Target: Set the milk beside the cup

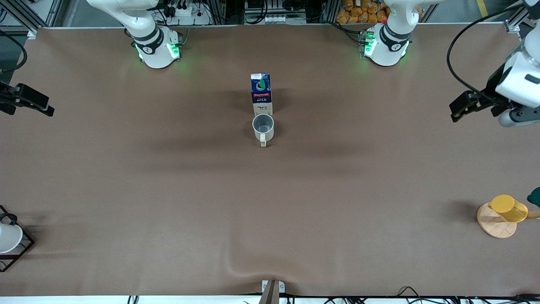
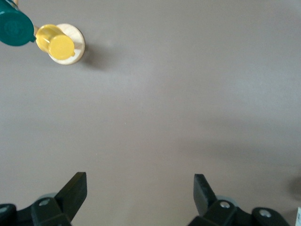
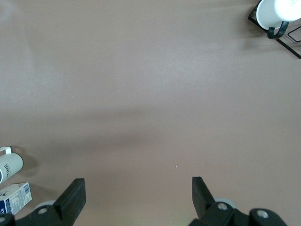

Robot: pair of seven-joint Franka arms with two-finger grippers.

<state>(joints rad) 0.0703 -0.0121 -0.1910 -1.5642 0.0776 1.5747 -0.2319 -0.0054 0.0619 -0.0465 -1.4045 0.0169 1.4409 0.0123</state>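
The milk, a dark-blue carton with a red label, stands upright at the table's middle. The cup, cream-white with a grey inside, stands right beside it, nearer to the front camera, with its handle toward that camera. Both show at the edge of the right wrist view: the milk and the cup. My left gripper is open and empty, up in the air over the left arm's end of the table. My right gripper is open and empty over the right arm's end.
A yellow cup hangs on a wooden stand with a round base at the left arm's end, with a teal object beside it. A white cup in a black wire rack stands at the right arm's end, near the front camera.
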